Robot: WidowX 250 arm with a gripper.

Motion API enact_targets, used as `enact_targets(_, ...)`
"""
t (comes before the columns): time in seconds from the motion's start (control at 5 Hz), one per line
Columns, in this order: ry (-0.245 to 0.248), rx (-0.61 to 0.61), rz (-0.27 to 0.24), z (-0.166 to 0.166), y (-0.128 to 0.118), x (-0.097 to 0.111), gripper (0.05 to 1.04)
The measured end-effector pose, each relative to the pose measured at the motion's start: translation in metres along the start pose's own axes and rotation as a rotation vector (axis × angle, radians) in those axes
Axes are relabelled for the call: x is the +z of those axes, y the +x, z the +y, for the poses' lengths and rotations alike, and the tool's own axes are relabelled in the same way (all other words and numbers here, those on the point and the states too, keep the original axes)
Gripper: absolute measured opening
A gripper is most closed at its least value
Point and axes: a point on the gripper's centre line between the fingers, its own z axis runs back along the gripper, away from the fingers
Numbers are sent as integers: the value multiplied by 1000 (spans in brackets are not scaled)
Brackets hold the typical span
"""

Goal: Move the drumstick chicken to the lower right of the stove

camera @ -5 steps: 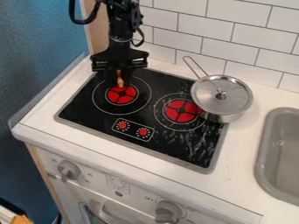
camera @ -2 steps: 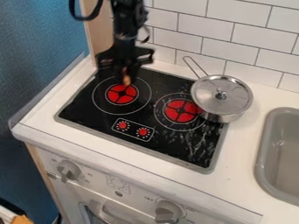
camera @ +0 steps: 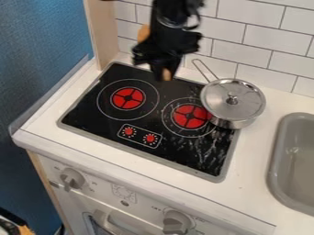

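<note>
- Camera view: I have the black gripper [camera: 162,73] above the far edge of the stove [camera: 175,153], clamped on the drumstick [camera: 166,75], whose brown end pokes out below.
- Grasp and lift look done; carrying it to the near right corner and releasing remain.
- A lidded metal pot [camera: 232,102] overlaps the stove's far right; I should pass left of it.
- Right of the stove, a grey sink [camera: 283,160].

No legible text, numbers or signs anywhere
</note>
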Motion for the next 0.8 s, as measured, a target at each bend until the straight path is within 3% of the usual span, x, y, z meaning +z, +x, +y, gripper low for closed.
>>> enact_targets(0.2,34,77,91,-13,-52,13,226)
enact_targets(0.4,51,156,158,-9,-79,16,226)
enact_targets(0.6,13,223,298,-3,-106,9,226)
enact_targets(0.8,36,232,293,5,-123,-4,226)
